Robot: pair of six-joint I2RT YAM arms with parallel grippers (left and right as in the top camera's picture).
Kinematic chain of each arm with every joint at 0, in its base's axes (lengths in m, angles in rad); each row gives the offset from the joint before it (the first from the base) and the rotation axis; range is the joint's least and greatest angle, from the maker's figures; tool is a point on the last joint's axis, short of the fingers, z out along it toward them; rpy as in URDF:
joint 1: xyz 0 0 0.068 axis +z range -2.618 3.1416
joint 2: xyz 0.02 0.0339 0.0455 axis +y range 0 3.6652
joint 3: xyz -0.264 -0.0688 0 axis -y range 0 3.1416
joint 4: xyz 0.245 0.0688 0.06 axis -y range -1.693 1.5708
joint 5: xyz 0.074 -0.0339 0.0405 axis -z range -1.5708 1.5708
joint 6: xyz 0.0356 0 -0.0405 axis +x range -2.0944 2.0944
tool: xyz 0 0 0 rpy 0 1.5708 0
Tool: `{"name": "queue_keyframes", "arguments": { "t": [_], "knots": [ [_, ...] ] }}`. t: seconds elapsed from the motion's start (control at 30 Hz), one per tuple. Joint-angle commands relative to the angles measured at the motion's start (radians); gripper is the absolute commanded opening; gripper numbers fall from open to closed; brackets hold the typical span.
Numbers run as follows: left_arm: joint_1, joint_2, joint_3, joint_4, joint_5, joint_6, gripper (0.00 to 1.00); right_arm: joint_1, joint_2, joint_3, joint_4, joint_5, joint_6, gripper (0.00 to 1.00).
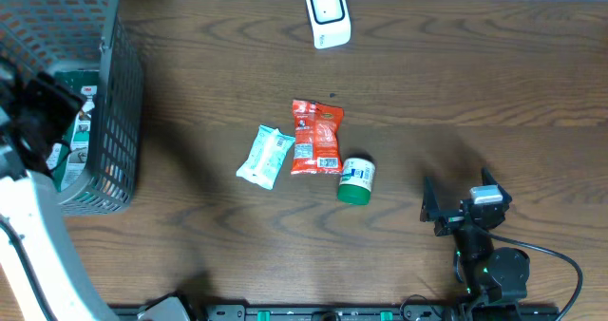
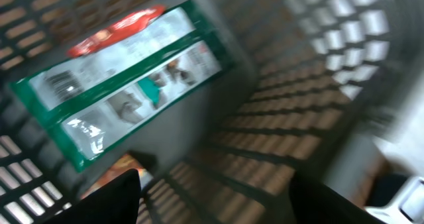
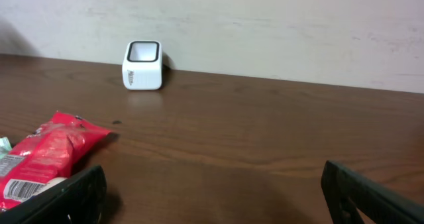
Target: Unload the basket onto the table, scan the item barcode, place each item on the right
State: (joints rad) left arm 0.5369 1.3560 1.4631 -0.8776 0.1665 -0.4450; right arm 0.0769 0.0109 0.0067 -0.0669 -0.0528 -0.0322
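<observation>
My left pincer (image 2: 222, 201) stands open above the basket (image 2: 318, 65) at the tabletop's left edge, gripping nothing. The green-edged packet (image 2: 126, 85) lies below it. My right pincer (image 3: 212, 201) stands wide open and empty near the front edge. The scanner (image 3: 142, 65) stands at the far edge, and the red packet (image 3: 46, 154) lies mid-tabletop.

The dark brown wooden table (image 1: 456, 84) carries, ahead and to the left of the right pincer (image 1: 462, 196), a green-capped round tub (image 1: 356, 180), a red crinkled snack packet (image 1: 315, 137) and a pale teal packet (image 1: 265, 156) close together. A white box scanner (image 1: 328, 15) sits far ahead. A grey mesh plastic basket (image 1: 104, 103) stands under the left pincer (image 1: 38, 112).
</observation>
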Motion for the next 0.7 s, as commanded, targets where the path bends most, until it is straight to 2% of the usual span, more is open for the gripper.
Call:
{"name": "queue_keyframes", "arguments": {
  "t": [0.0,0.23,0.37,0.67],
  "knots": [
    [0.045,0.071,-0.005,-0.024,-0.003,-0.005,0.72,0.000,-0.004,-0.001,-0.004,-0.001,0.017,0.99],
    [0.052,0.226,-0.037,-0.109,-0.004,-0.005,0.73,0.000,-0.004,-0.001,-0.004,0.000,0.017,0.99],
    [0.052,0.318,-0.055,-0.111,-0.061,-0.005,0.74,0.000,-0.004,-0.001,-0.004,0.000,0.017,0.99],
    [0.051,0.498,-0.055,-0.121,-0.063,-0.005,0.74,0.000,-0.004,-0.001,-0.004,-0.001,0.017,0.99]
  ]
}}
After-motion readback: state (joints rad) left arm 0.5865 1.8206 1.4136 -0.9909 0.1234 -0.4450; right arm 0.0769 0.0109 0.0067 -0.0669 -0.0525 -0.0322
